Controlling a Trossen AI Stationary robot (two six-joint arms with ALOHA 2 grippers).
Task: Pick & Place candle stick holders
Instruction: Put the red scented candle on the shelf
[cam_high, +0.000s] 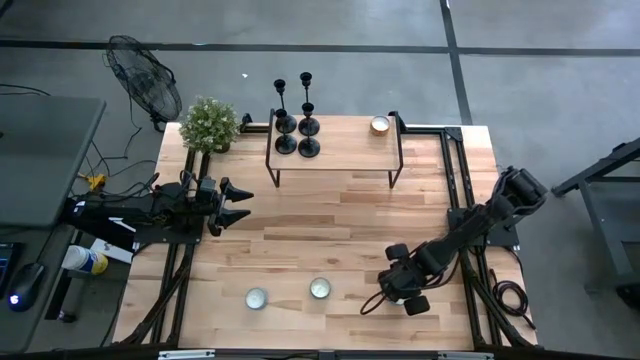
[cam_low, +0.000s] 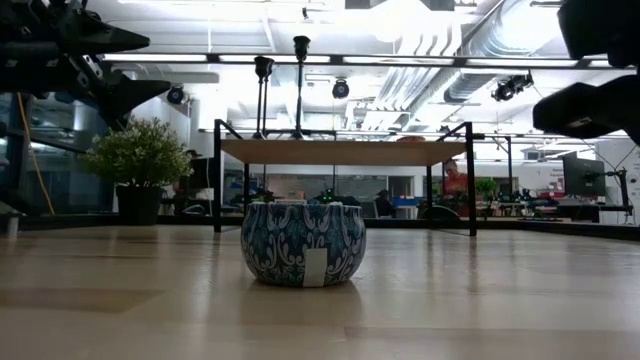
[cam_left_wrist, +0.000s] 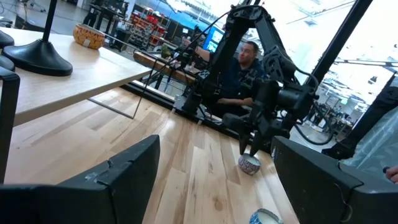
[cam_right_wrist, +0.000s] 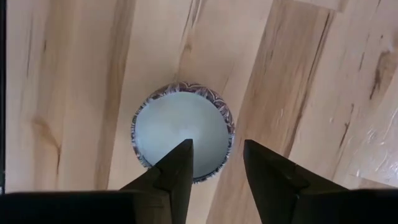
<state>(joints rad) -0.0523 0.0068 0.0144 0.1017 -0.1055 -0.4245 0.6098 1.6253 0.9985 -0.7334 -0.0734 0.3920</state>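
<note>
Candle stick holders (cam_high: 295, 118): four slim black pieces, each a round domed base, thin stem and small cup, standing upright in a tight cluster at the left end of a low black-framed shelf (cam_high: 335, 160) at the table's far edge. Long axis vertical; a sideways grip on a stem looks the likely approach.

Left to right, from above:

- Fan (cam_high: 142, 75), on the floor beyond the table's far left corner.
- Potted plant (cam_high: 210, 124), on the far left corner, just beside the shelf frame.
- Left gripper (cam_high: 232, 201): jaws spread wide, nothing between them, hovering over the left side of the table with its fingers pointing toward the middle. The holders lie toward the far edge and slightly to its right; judged the nearer arm to them, its wrist view catching a domed base (cam_left_wrist: 38, 57) on the shelf close by.
- Two blue patterned candle tins, one at (cam_high: 256, 298) and one at (cam_high: 319, 289), near the front edge, well apart from the holders.
- Copper tealight cup (cam_high: 379, 125), at the shelf's right end, apart from the cluster.
- Right gripper (cam_high: 399, 287): near the front right, pointing straight down just above a third patterned tin (cam_right_wrist: 183, 132); jaws partly apart, gripping nothing. The holders are far across the table from it.

Surface: pale wood planks (cam_high: 330, 225), bare between shelf and tins.

Room: open workshop behind, with a person (cam_left_wrist: 244, 65) seated beyond the table.
</note>
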